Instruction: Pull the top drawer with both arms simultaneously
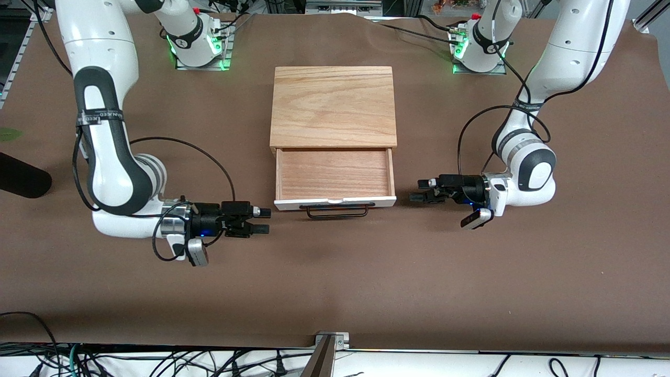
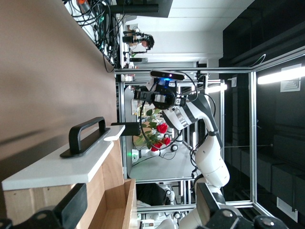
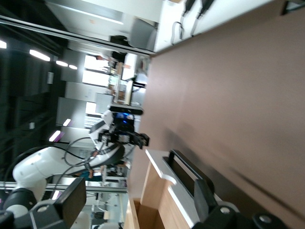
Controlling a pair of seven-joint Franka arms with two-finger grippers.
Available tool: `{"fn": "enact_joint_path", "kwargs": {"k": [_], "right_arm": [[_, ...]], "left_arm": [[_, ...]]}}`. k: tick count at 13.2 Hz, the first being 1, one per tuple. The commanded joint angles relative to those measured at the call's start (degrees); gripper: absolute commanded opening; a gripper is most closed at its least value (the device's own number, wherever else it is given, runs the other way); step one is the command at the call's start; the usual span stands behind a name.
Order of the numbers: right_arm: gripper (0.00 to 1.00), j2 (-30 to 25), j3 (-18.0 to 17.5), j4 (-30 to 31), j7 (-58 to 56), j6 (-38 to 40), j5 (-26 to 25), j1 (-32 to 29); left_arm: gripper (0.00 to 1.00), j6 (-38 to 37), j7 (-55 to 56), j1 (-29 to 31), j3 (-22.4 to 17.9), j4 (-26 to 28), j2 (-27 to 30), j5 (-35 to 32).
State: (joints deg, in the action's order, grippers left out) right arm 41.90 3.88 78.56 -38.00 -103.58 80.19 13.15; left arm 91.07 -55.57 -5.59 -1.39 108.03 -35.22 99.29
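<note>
The top drawer [image 1: 335,178] is seen pulled out of the cabinet [image 1: 333,104], which stands in the middle of the table [image 1: 335,283], between the two robot bases and nearer to the front camera than they are. The drawer's white front panel [image 1: 335,202] faces the front camera, and its long axis runs across the table from the right arm's end toward the left arm's end. The thin black wire handle [image 1: 337,210] lies along that same axis, just in front of the panel. The reddish-wood inside of the drawer is exposed, and nothing is seen lying in it. The rear part of the drawer is hidden under the pale wood-grain top slab of the cabinet.

The right gripper [image 1: 263,220] is held well above the table beside the panel's corner toward the right arm's end, its fingers spread apart and gripping nothing. The left gripper [image 1: 416,190] is held well above the table beside the panel's other corner, likewise with fingers parted and clear of the drawer. Neither gripper touches the handle.

In the left wrist view, the panel [image 2: 62,167] and handle [image 2: 86,136] are seen edge-on, with the right gripper [image 2: 136,93] farther off. In the right wrist view, the handle [image 3: 188,169] is partly cut off by that gripper's own finger [image 3: 202,198].
</note>
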Motion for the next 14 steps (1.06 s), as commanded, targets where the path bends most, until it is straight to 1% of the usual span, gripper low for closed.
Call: {"fn": "enact_joint_path", "kwargs": {"k": [1,2,4,5,6,7,8,9,10,11,12,13,14], "right_arm": [[1.0,-4.5,1.6,0.5,9.0,-2.0,-12.4,0.5],[1.0,-6.4,1.5,0.5,14.4,-3.8,-19.1,0.6],[1.0,-8.1,1.4,0.5,26.4,-4.7,-32.1,1.4],[1.0,-9.2,1.6,0.5,30.4,-4.7,-41.0,2.2],[1.0,-10.3,1.5,0.5,32.9,-4.4,-50.6,2.5],[1.0,-11.7,1.4,0.7,34.7,-3.9,-58.0,2.5],[1.0,-12.2,1.6,0.7,36.8,-2.1,-63.0,2.4],[1.0,-12.6,1.7,0.6,36.9,0.1,-67.9,2.1],[1.0,-13.5,1.8,0.6,37.2,0.7,-73.3,2.1],[1.0,-15.1,2.1,0.6,37.2,0.8,-76.6,1.8],[1.0,-15.8,4.2,0.6,37.0,0.9,-78.0,1.8],[1.0,-17.0,6.2,0.6,36.9,1.6,-78.3,1.9],[1.0,-17.7,6.7,0.6,36.9,4.0,-78.3,1.9]], "left_arm": [[1.0,-1.2,-1.5,0.0,-0.1,-0.5,-0.6,1.8],[1.0,-1.2,-1.5,0.0,-0.1,-0.5,-0.6,1.8],[1.0,-1.2,-1.5,-0.1,-0.1,-0.7,-0.7,1.9],[0.96,-1.0,-1.4,-0.1,0.0,-1.0,-1.0,2.0],[0.88,-0.9,-1.4,-0.1,0.0,-1.2,-1.9,2.7],[0.85,-0.7,-1.1,-0.3,0.1,-2.9,-2.8,6.4],[0.85,-0.6,-0.7,-0.9,0.1,-5.9,-3.8,9.7],[0.86,0.2,-0.2,-1.7,0.2,-8.5,-4.9,10.5],[0.89,1.7,-0.6,-2.3,0.2,-9.4,-6.1,10.5],[0.89,3.0,-1.0,-2.5,0.2,-9.4,-6.7,10.5],[0.9,4.3,-1.2,-3.2,0.2,-9.5,-7.5,10.5],[0.89,5.9,-1.2,-3.8,0.2,-9.7,-8.2,10.6],[0.89,8.3,-0.9,-4.4,0.2,-11.6,-8.9,10.7]]}}
